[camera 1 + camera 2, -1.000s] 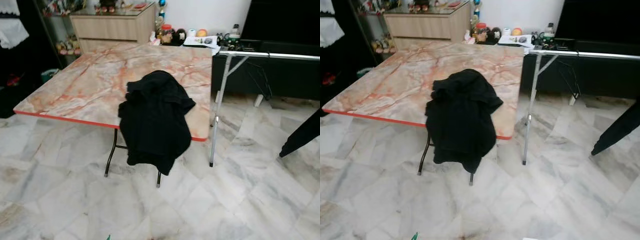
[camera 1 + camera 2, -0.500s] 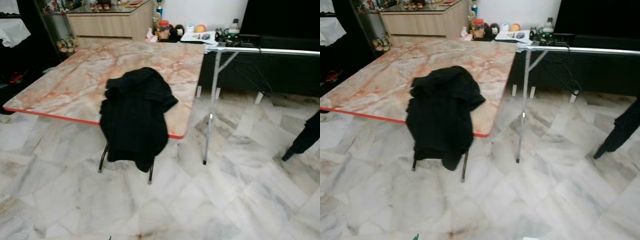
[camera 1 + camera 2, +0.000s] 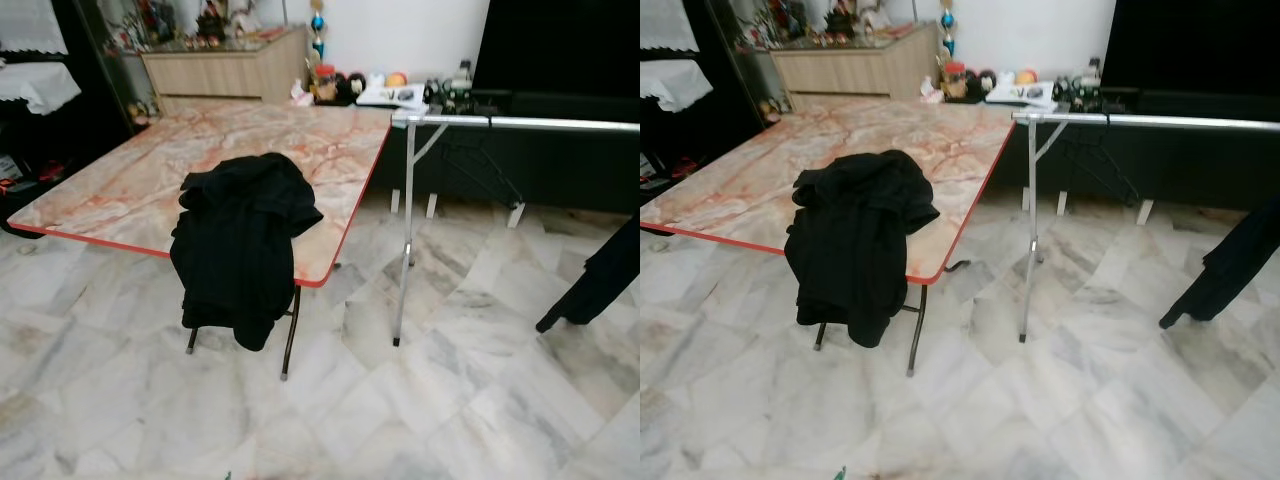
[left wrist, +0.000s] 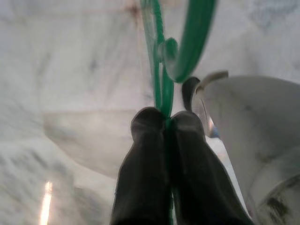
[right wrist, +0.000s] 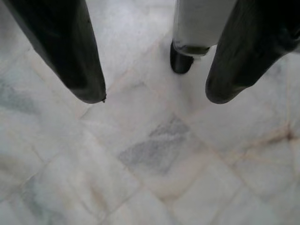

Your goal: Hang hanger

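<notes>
Marble-patterned floor (image 3: 480,400) all around, pale and grey-veined. Orange-veined folding table (image 3: 120,190) at left, stretching to the far side. Black garment (image 3: 240,250) heaped over its near edge, draping toward the floor. Silver clothes rail (image 3: 520,122) at right and farther off, on a thin upright leg, with a dark garment (image 3: 600,285) hanging at far right. Green hanger (image 4: 161,70) low at the left side, pinched in the left gripper (image 4: 165,122), fingers closed tight on its thin wire, hook curving away past the tips. Right gripper (image 5: 154,96) spread wide over bare floor, holding nothing.

Best to approach the rail squarely, lift the hook above the bar, keep the pinch firm, lower onto a free stretch, and only then release.
</notes>
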You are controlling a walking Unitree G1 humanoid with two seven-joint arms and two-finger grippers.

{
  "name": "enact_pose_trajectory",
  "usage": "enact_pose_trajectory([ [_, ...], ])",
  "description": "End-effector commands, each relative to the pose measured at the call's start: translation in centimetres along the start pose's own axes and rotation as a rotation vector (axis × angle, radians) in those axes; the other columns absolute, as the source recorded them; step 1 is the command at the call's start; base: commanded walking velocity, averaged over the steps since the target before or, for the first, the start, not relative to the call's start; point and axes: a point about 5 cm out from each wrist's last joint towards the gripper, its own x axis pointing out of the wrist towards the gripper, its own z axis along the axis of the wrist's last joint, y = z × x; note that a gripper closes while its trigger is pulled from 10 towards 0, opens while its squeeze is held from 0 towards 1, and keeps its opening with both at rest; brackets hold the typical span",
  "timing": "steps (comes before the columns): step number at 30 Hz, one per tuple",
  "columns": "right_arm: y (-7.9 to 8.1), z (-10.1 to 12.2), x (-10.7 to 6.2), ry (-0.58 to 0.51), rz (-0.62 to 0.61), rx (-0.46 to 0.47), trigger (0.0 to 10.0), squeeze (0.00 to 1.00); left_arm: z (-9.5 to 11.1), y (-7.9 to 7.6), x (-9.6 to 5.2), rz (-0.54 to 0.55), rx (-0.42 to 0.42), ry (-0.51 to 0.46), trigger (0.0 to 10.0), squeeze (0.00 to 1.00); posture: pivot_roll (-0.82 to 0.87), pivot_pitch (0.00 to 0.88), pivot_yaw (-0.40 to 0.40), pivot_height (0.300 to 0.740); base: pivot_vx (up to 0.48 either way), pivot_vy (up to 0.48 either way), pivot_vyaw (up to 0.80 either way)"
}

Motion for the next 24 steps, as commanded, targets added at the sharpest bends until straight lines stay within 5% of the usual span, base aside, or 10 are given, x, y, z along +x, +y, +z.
enact_pose_trajectory([
  [1, 0.5, -0.7, -0.1, 0.023, 0.013, 0.0, 10.0, 0.0, -1.2, -0.3, -0.1, -0.013, 0.007, 0.047, 10.0, 0.0, 0.06, 0.058, 0.052, 0.74, 0.0, -0.3, 0.0],
  [24, -1.0, -1.4, -0.3, 0.043, 0.0, 0.003, 10.0, 0.0, -1.1, -0.3, -0.1, -0.016, 0.004, 0.046, 10.0, 0.0, 0.06, 0.066, 0.05, 0.74, 0.0, -0.301, 0.0],
])
